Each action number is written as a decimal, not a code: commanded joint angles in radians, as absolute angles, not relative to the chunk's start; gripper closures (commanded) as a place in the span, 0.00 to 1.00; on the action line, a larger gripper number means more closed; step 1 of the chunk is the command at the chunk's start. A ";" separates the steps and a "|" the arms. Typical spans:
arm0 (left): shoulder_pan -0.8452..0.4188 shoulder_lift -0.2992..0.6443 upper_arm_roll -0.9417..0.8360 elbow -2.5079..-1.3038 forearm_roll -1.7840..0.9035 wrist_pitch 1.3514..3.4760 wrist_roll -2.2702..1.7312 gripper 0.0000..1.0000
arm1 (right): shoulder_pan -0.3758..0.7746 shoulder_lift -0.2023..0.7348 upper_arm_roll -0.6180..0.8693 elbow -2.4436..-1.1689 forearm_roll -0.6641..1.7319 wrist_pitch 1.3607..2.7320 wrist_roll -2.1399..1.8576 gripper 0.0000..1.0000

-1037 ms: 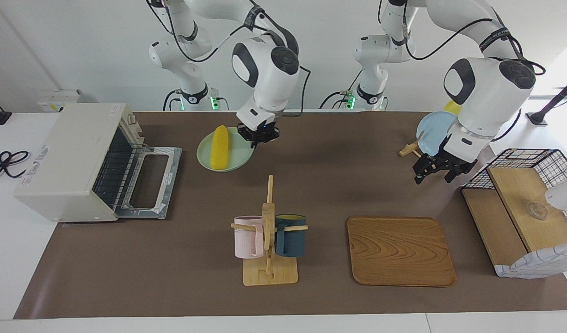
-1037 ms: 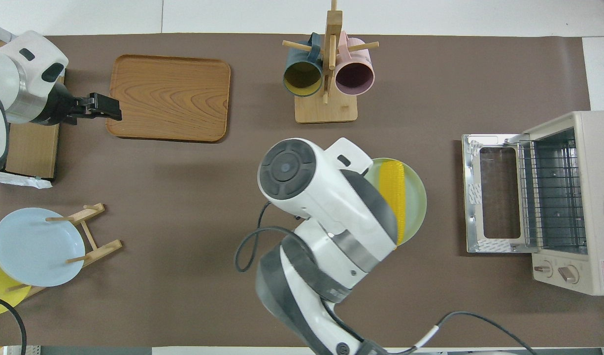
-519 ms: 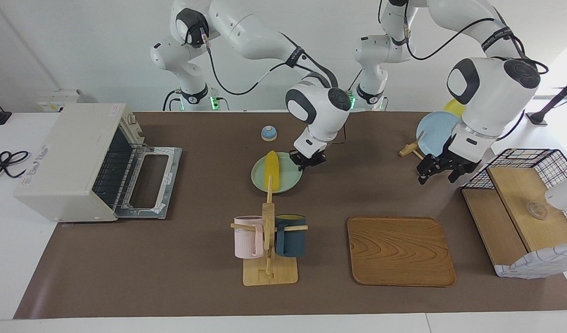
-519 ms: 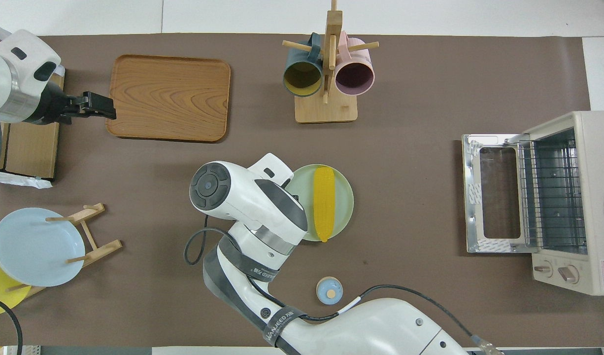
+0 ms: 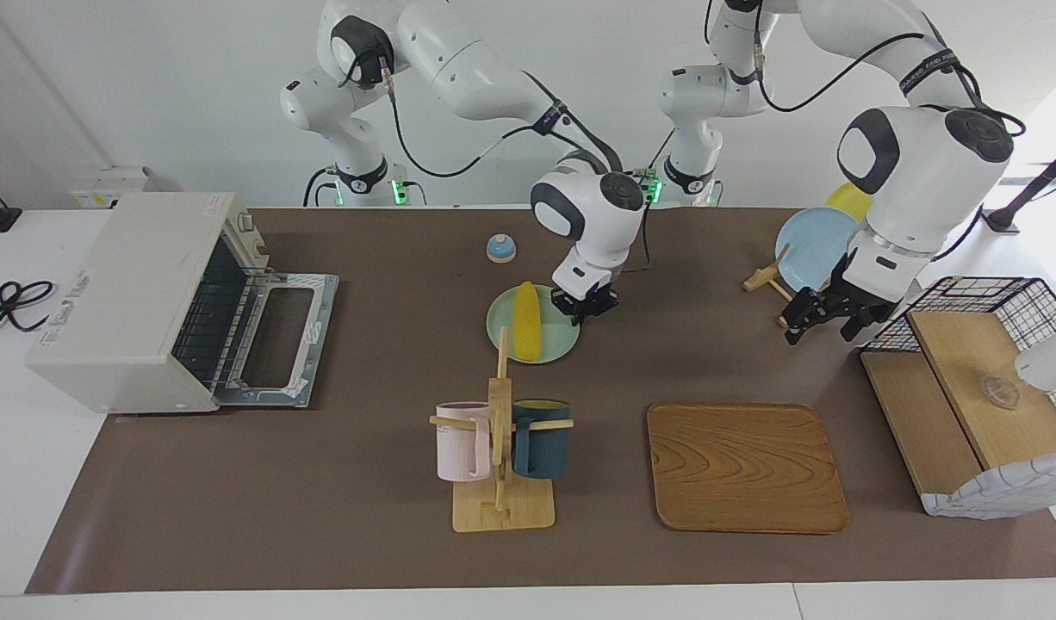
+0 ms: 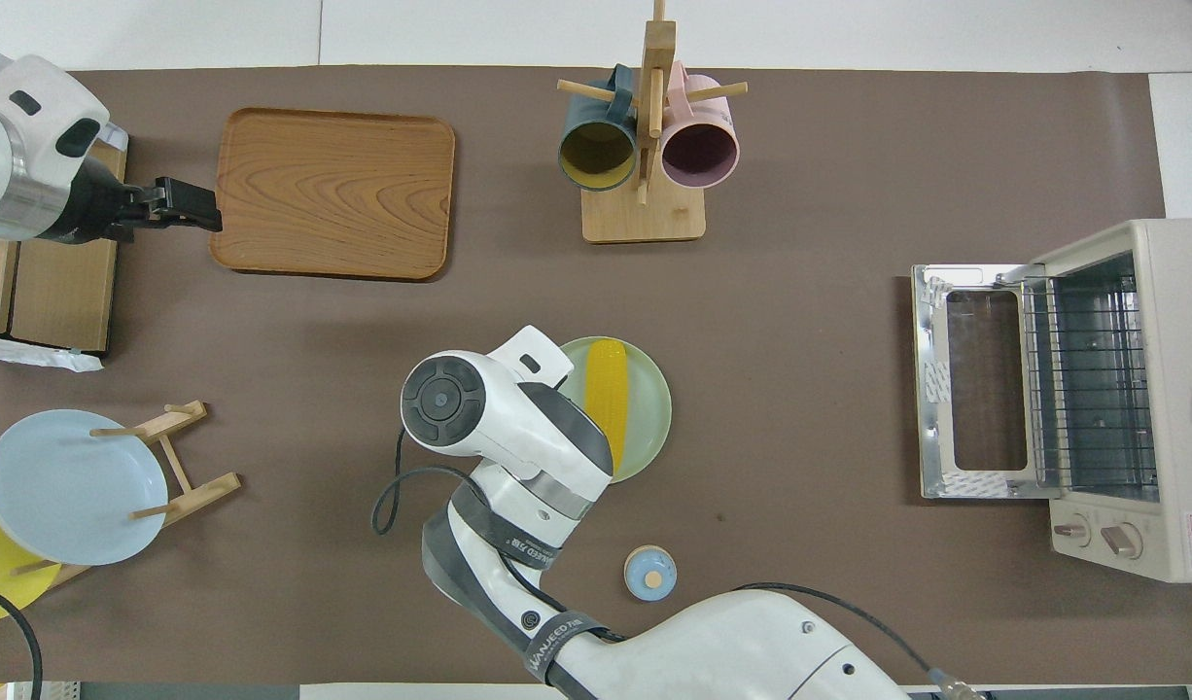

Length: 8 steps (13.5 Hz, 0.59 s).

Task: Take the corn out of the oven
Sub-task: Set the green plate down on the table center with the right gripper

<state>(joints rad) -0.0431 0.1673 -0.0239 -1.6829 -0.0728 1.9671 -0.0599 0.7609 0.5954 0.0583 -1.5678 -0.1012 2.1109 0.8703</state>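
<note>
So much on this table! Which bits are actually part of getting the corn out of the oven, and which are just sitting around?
Part of the job:
- corn, lying on the pale green plate
- oven, door down, rack bare
- right gripper, at that plate's rim

Just lying about:
- mug rack with two mugs
- wooden tray
- wire basket
- blue plate on its stand
- small blue bell
- left gripper, waiting open

Scene bright, even, diffuse light from above. Soft shadow on brown tabletop (image 5: pixel 364 517) directly beneath my right end effector (image 5: pixel 586 307), another under my left end effector (image 5: pixel 825 320). Strong daylight glare at frame corner above my left arm. Both views sharp, no motion blur. Oven (image 5: pixel 140 301) interior dim, shadowed.
</note>
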 commanded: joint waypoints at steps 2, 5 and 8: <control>-0.035 0.161 -0.028 -1.686 -0.086 1.976 -0.051 0.00 | 0.759 0.566 0.071 -1.596 -0.084 2.197 0.882 0.00; -0.038 0.161 -0.028 -1.684 -0.086 1.976 -0.051 0.00 | 0.733 0.531 0.071 -1.545 -0.084 2.139 0.865 0.00; -0.046 0.161 -0.028 -1.684 -0.086 1.977 -0.051 0.00 | 0.677 0.427 0.072 -1.545 -0.080 2.019 0.801 0.00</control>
